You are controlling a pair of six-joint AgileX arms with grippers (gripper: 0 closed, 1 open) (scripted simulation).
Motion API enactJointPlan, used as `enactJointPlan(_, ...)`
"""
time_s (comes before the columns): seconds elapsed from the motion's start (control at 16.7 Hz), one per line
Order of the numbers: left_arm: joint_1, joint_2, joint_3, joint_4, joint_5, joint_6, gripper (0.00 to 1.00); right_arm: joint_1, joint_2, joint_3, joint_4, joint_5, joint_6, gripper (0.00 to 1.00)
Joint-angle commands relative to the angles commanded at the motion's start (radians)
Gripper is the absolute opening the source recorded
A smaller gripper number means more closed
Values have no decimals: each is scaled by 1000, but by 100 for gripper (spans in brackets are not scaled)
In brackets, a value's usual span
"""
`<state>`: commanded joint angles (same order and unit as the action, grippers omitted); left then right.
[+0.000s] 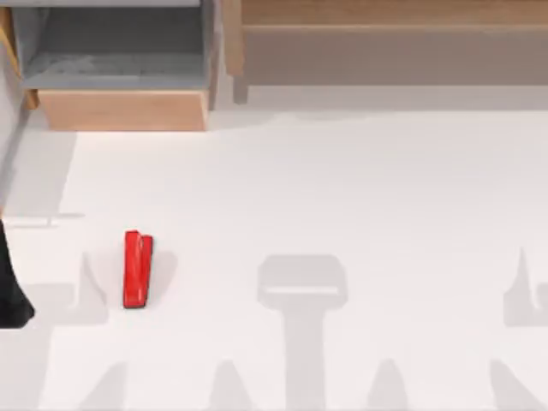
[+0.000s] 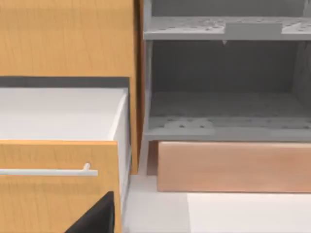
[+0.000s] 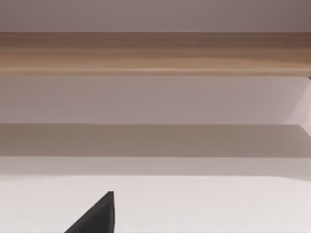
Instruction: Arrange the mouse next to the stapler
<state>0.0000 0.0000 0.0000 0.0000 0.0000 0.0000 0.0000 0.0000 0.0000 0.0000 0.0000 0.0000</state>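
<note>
Stapler (image 1: 137, 268), bright red and narrow, lies flat on the white counter (image 1: 342, 197) in the top view, on the left side and pointing roughly from front to back, with a thin dark edge along its right flank. Nothing touches it. Grey shadows of the two AgileX arms fall across the near part of the counter, and a dark shape (image 1: 10, 291) sits at the counter's left edge, well apart from the stapler.

At the back left of the top view stands a grey shelf unit (image 1: 111, 51) on a pale wooden base, and a long wooden ledge (image 1: 385, 17) runs along the back right.

The left wrist view faces that grey shelf unit (image 2: 223, 102) from close by and adds what the overhead camera misses: an orange-wood cabinet (image 2: 63, 39) beside it, with a drawer (image 2: 58, 160) pulled out, white inside, and a pale bar handle (image 2: 48, 171) across its front. A black wedge of the left pincer (image 2: 97, 216) juts into the picture; how far it is open, or whether it holds anything, cannot be told.

The right wrist view looks across bare counter (image 3: 218, 204) to the wooden ledge (image 3: 155, 53) and a plain wall. A black wedge of the right pincer (image 3: 95, 216) shows there too, and its opening cannot be told either.
</note>
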Motion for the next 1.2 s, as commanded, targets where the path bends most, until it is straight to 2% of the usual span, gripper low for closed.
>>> enactJointPlan(0.3, 8, 52, 48, -29, 0, 4, 100, 0, 0, 0, 0, 0, 0, 100)
enactJointPlan(0.54, 37, 249, 234, -138, -2, 16, 100, 0, 0, 0, 0, 0, 0, 100)
enactJointPlan(0.84, 99, 646, 613, -353, -3, 33, 100, 0, 0, 0, 0, 0, 0, 100)
enactJointPlan(1.2, 185, 1247, 1194, -671, -3, 52, 100, 0, 0, 0, 0, 0, 0, 100)
